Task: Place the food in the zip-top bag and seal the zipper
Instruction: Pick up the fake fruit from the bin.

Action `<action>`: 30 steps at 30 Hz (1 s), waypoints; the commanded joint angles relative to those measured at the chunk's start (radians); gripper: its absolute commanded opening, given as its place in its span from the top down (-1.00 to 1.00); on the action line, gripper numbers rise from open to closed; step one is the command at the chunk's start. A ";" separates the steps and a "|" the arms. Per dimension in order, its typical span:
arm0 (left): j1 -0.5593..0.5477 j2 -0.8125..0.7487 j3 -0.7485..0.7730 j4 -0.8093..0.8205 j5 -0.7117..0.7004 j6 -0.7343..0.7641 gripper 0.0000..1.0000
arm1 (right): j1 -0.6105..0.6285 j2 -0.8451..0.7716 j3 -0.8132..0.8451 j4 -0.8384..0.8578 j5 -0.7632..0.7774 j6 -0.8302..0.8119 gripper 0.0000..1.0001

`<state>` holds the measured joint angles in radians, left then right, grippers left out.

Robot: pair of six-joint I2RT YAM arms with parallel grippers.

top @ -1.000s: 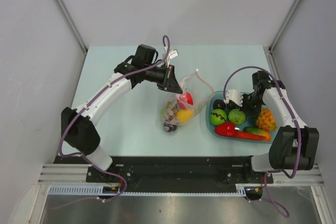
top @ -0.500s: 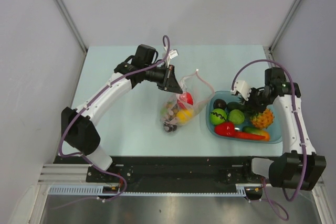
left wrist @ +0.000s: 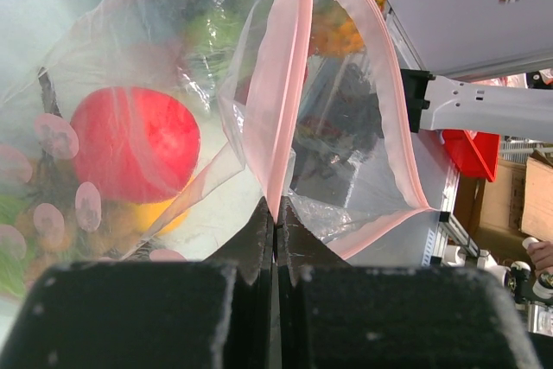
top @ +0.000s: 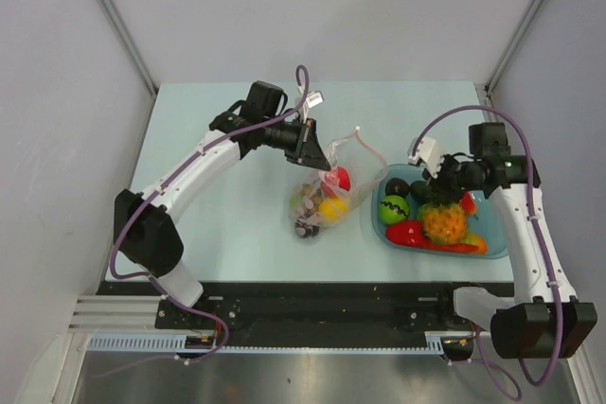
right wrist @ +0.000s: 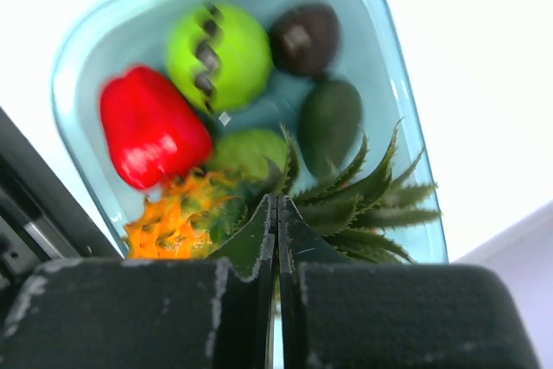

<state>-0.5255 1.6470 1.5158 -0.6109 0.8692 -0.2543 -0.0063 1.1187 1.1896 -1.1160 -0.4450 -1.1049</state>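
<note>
The clear zip-top bag (top: 327, 191) lies mid-table with its pink zipper (left wrist: 289, 84) edge lifted and the mouth open. My left gripper (top: 318, 155) is shut on that zipper edge (left wrist: 275, 205) and holds it up. Inside the bag are a red fruit (left wrist: 134, 144), a yellow piece (top: 332, 209) and a brown grape cluster (top: 305, 203). My right gripper (top: 437, 188) is shut on the green crown (right wrist: 363, 196) of the orange pineapple (top: 443, 221) and holds it over the light blue tray (top: 381, 224).
The tray (right wrist: 86, 66) holds a green ball with a black zigzag (right wrist: 218, 54), a red pepper (right wrist: 151, 136), a dark round piece (right wrist: 302, 36) and a dark green avocado shape (right wrist: 328, 123). Grey walls close in the table on three sides.
My right gripper has taken the pineapple by its crown and lifted it up and leftward over the tray. The left gripper and the bag have stayed put.
</note>
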 commanded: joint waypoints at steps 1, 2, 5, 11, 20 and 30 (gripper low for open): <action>0.005 -0.007 0.034 0.016 0.027 0.004 1.00 | 0.126 0.016 -0.042 0.149 -0.018 0.089 1.00; 0.005 -0.009 0.035 0.014 0.025 0.004 0.99 | 0.140 0.027 -0.047 0.171 -0.014 0.108 1.00; 0.007 -0.016 0.027 0.010 0.019 0.007 1.00 | 0.161 0.071 -0.035 0.199 -0.015 0.125 1.00; 0.010 -0.039 -0.002 0.022 0.007 0.001 1.00 | 0.163 0.058 -0.001 0.142 -0.125 0.099 1.00; 0.012 -0.039 -0.019 0.059 0.002 -0.033 0.99 | 0.189 -0.048 -0.067 0.024 -0.108 0.108 0.16; 0.010 -0.038 -0.017 0.079 -0.002 -0.059 1.00 | 0.099 -0.040 0.022 0.076 -0.017 0.376 -0.99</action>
<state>-0.5220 1.6466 1.5005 -0.5697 0.8673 -0.2947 0.1417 1.0695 1.1305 -1.0691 -0.4858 -0.8963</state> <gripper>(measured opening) 0.006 0.991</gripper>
